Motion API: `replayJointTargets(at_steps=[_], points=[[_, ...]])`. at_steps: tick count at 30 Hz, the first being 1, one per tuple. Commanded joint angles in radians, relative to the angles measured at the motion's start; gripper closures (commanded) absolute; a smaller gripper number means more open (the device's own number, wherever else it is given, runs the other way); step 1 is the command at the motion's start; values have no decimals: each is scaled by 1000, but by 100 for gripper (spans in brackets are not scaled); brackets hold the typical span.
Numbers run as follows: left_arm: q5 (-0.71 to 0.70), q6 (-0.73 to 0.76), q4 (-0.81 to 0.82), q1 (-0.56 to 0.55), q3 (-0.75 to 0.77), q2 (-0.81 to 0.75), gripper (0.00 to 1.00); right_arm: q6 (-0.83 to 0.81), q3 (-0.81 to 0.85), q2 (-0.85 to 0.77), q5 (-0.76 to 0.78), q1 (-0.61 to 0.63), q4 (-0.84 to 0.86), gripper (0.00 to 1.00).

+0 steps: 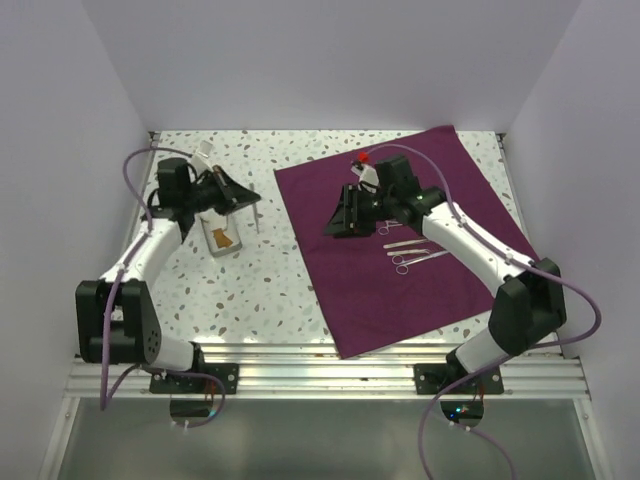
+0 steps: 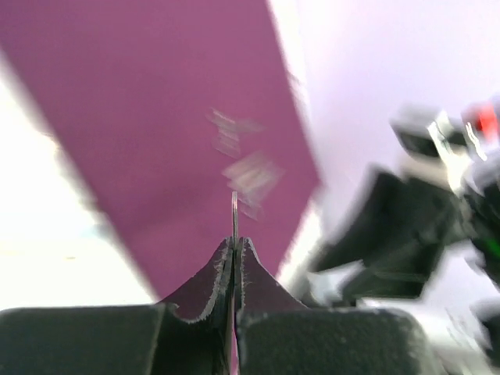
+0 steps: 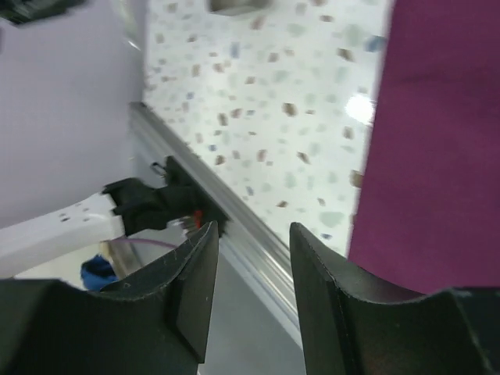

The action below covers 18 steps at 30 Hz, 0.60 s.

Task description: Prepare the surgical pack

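Note:
The plum-purple cloth (image 1: 400,240) of the surgical pack lies spread flat on the right half of the table. Several steel scissors-like instruments (image 1: 412,252) rest on it. A small steel tray (image 1: 222,236) with an orange strip (image 1: 224,240) in it stands on the speckled table to the left of the cloth. My left gripper (image 1: 252,201) hovers high above the table, shut on a thin steel instrument (image 2: 234,209) that pokes out past the fingertips (image 2: 234,244). My right gripper (image 1: 338,220) hangs over the cloth's left part, open (image 3: 250,230) with nothing between its fingers.
White walls close in the table on the left, back and right. An aluminium rail (image 1: 330,355) runs along the near edge, and the cloth's front corner reaches it. In the left wrist view the right arm (image 2: 414,234) shows blurred at the right.

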Motion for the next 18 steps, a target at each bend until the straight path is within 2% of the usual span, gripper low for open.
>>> replayJointTargets(at_steps=[1,4,5,10,18], points=[[-199,376,-491,114,157,66,100,-124,50,27,183,-44,-251,54],[-401,447,-584,138,241,178,100,-133,37,41,184,-79,-294,54],[-430,452,-607,147,258,203,100,-132,32,44,182,-88,-294,54],[-542,434,-616,164,337,355,100,-133,18,56,196,-149,-305,54],[-627,440,-634,170,461,478,100,-126,26,99,354,-202,-360,54]])
